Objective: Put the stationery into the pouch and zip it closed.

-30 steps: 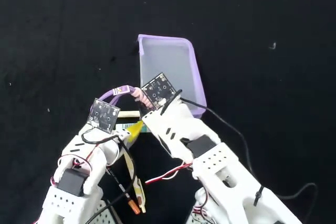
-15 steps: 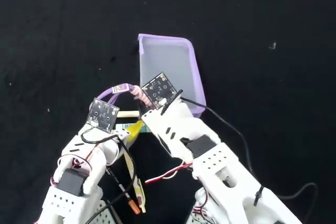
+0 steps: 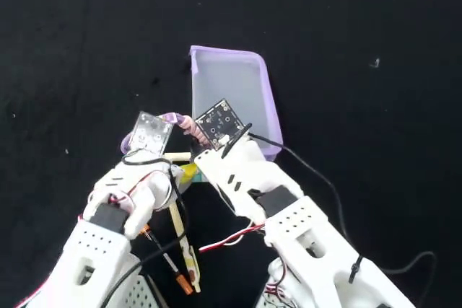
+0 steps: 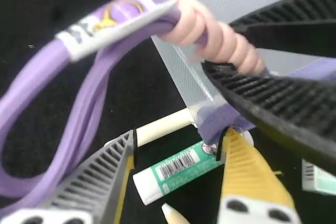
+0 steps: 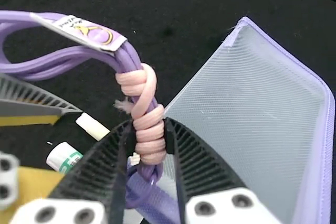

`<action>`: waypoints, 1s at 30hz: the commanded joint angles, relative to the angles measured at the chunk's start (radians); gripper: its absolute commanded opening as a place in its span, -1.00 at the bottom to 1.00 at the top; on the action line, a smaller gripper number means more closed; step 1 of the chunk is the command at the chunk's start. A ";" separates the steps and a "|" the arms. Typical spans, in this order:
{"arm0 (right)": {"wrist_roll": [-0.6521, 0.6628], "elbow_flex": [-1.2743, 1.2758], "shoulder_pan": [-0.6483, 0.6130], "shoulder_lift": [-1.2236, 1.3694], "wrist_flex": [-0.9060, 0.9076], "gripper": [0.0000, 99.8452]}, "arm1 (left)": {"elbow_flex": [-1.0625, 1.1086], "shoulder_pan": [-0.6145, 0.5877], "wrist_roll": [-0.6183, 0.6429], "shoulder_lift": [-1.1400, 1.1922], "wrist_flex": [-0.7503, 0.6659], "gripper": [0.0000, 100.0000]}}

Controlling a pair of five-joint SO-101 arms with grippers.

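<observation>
item: left gripper (image 4: 179, 136). state: jaws spread wide, nothing between them. position: above the loose stationery, just beside the near corner of the pouch (image 3: 227, 91).

item: right gripper (image 5: 147, 129). state: clamped on the pink coiled cord (image 5: 143, 109) that ties the purple strap (image 4: 79, 93) to the pouch corner.

item: glue stick (image 4: 174, 167), green label, white cap. position: flat on the black table (image 3: 375, 120), directly under the left gripper's open jaws and lying crosswise to them. a white stick (image 4: 161, 125) lies just beside it, between it and the pouch.

item: pens (image 3: 185, 247). position: on the table nearer the arm bases, apart from the pouch.

step in hand (judged): first pick, likely the glue stick, with the pouch steadied by its cord.

handling note: lower the left jaws astride the glue stick alone, across its body. the white stick is close enough to be caught along with it. the strap loop runs beside one jaw and could snag. the right grip should hold firm so the pouch does not slide. whether the pouch mouth is open cannot be told.
</observation>
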 commanded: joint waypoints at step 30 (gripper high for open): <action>0.003 -0.065 0.032 -0.035 -0.017 -0.98 | 0.099 0.061 -0.071 0.172 -0.631 -0.60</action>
